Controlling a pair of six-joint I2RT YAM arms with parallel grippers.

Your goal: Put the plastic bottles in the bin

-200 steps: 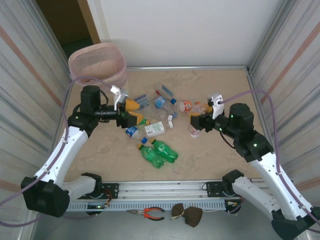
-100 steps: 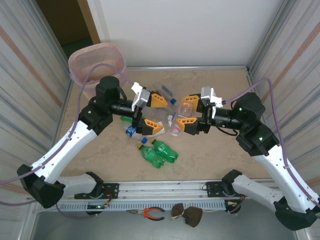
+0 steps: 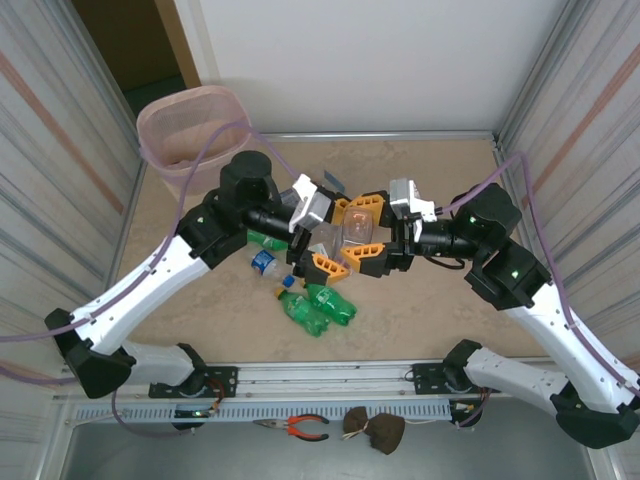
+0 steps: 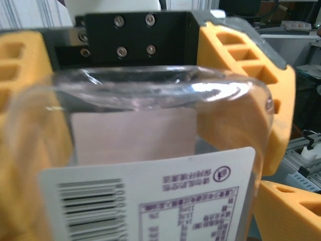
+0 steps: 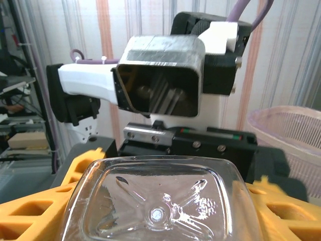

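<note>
Clear bottle (image 3: 355,230) in right hand (image 3: 366,228); left hand (image 3: 333,238) contact unclear.

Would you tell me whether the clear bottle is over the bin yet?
No; the clear bottle hangs over the table's middle, and the bin stands far left.

The left claw (image 3: 337,238) has swung across to meet the right claw (image 3: 369,229) face to face, and its jaws are spread wider now. The right claw has carried the clear bottle (image 3: 352,230) over, so the bottle's end now sits between the left claw's jaws.
</note>
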